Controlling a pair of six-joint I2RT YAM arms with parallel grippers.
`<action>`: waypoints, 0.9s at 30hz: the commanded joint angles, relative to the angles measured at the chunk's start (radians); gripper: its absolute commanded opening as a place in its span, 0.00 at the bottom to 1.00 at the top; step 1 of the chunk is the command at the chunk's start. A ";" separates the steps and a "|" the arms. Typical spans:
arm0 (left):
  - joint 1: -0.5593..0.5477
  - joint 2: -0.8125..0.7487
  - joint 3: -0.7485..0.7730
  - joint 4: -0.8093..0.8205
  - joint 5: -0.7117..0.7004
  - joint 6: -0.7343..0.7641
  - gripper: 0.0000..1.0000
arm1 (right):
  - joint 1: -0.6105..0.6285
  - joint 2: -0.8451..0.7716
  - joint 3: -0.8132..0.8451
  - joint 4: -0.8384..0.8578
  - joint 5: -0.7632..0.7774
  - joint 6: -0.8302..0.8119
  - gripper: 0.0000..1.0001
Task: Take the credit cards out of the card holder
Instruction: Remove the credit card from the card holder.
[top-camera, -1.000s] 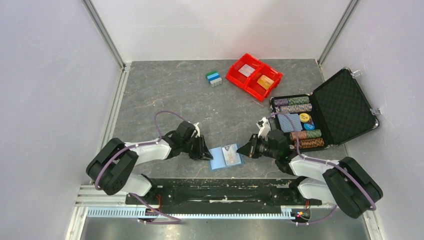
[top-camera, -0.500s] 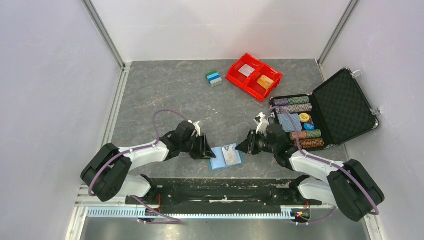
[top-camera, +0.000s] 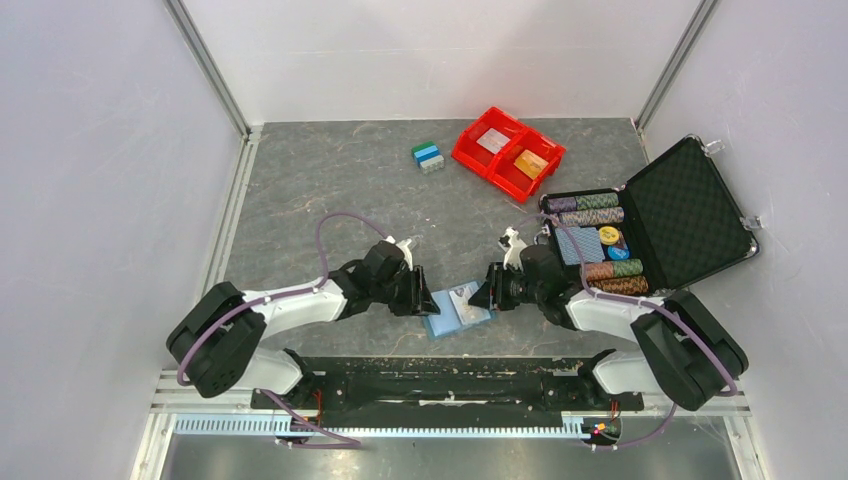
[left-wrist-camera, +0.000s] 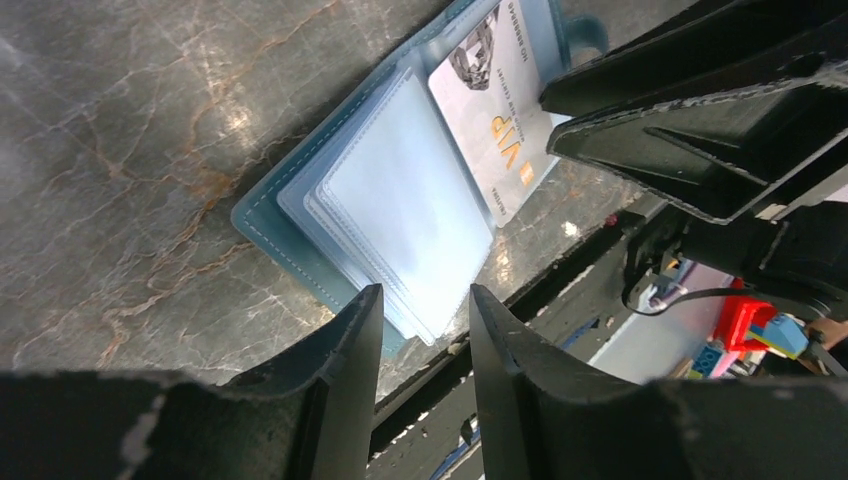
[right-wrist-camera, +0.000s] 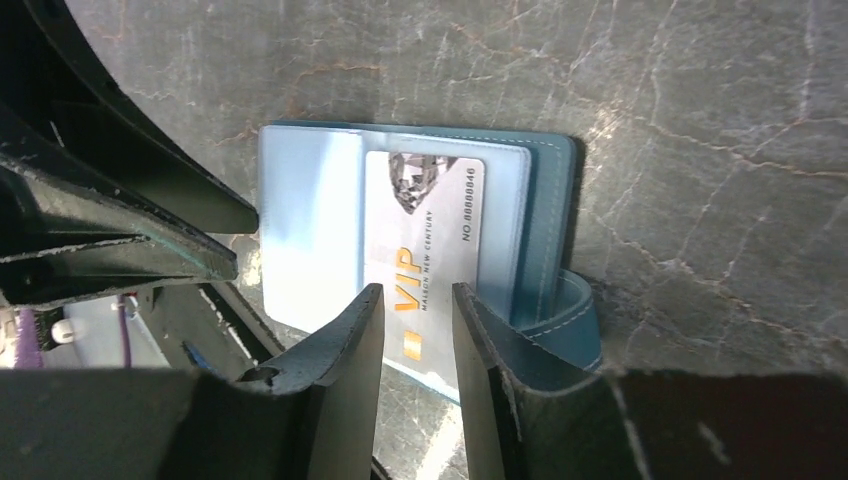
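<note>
on grey marbled table (top-camera: 330, 190), near front edge between both arms: light-blue card holder (top-camera: 452, 314) spread flat, left gripper (top-camera: 418, 298) with fingers apart at its left edge, right gripper (top-camera: 483, 296) with fingers apart over its right panel, nothing clamped, whitish vip credit card (right-wrist-camera: 425, 250) in that right panel.

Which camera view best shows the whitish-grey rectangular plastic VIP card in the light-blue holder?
Right wrist view: the whitish-grey rectangular plastic VIP card sits mid-frame, print readable. Left wrist view shows it slanted, corner behind the right claw. Top view gives only a pale speck.
</note>
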 joint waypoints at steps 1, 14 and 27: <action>-0.024 -0.034 0.040 -0.068 -0.118 -0.025 0.45 | 0.001 0.013 0.054 -0.022 0.054 -0.067 0.34; -0.067 -0.091 0.094 -0.109 -0.191 -0.047 0.39 | 0.002 0.024 0.077 0.002 0.022 -0.060 0.35; -0.071 0.065 0.042 0.186 -0.101 -0.089 0.19 | 0.001 0.075 0.078 0.019 0.035 -0.068 0.36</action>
